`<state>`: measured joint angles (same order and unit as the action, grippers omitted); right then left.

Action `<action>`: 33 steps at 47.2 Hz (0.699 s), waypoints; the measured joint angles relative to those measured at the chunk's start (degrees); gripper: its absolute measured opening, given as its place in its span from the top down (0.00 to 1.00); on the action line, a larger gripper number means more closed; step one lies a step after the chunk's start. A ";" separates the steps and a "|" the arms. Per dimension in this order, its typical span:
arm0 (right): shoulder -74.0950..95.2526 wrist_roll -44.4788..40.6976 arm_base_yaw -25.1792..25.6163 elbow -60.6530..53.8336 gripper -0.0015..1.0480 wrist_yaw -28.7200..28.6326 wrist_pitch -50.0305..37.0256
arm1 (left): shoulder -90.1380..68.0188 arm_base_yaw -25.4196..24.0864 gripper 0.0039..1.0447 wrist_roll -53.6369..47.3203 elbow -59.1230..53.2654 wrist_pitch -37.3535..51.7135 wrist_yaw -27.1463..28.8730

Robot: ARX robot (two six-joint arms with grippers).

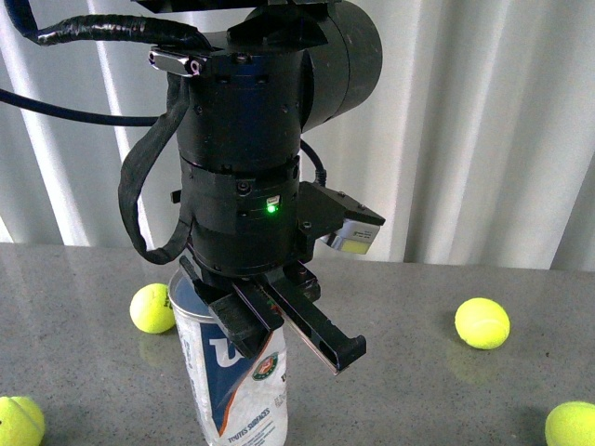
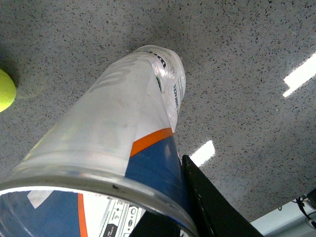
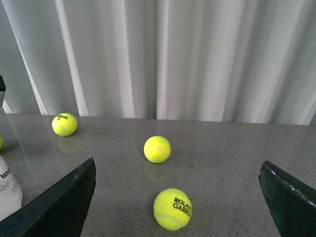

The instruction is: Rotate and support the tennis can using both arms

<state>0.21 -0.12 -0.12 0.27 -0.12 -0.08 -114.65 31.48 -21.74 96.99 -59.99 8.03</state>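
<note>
The tennis can (image 1: 237, 386) stands roughly upright on the grey speckled table, its blue, white and orange label with the "W" facing me. My left gripper (image 1: 288, 339) comes down from above and is shut on the can's silver rim. In the left wrist view the tennis can (image 2: 123, 118) takes up the lower left of the frame, with one black finger (image 2: 207, 202) pressed against its blue wall. My right gripper (image 3: 177, 163) is open and holds nothing. A sliver of the tennis can (image 3: 7, 187) shows at that view's edge, beside one finger (image 3: 64, 205).
Loose yellow tennis balls lie on the table (image 1: 418, 390): one (image 1: 152, 308) just behind the can, one (image 1: 482, 322) at the right, others at the front corners (image 1: 19, 423) (image 1: 570, 425). A ball (image 3: 172, 209) lies between the right fingers. White curtains (image 1: 465, 121) hang behind.
</note>
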 joint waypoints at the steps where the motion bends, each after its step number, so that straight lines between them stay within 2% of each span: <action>1: 0.00 0.00 0.00 0.00 0.07 0.02 0.00 | -0.07 0.02 0.97 -0.22 0.00 0.00 0.02; 10: 0.00 0.00 0.00 0.00 0.07 0.02 0.00 | -0.09 0.33 0.97 -1.14 -0.13 0.42 0.44; 25: 0.00 -0.02 0.00 0.00 0.07 0.02 0.00 | 0.87 0.94 0.36 1.92 1.36 0.90 -3.15; 32: 0.00 0.00 0.00 0.00 0.07 0.00 0.00 | 2.67 0.70 0.15 2.78 1.38 0.94 -4.09; 33: 0.00 -0.02 0.00 0.00 0.07 0.00 0.00 | 3.41 0.50 0.08 3.21 1.38 1.22 -4.96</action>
<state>0.21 -0.14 -0.12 0.27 -0.12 -0.08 -111.24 31.99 -18.52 98.37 -58.76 3.07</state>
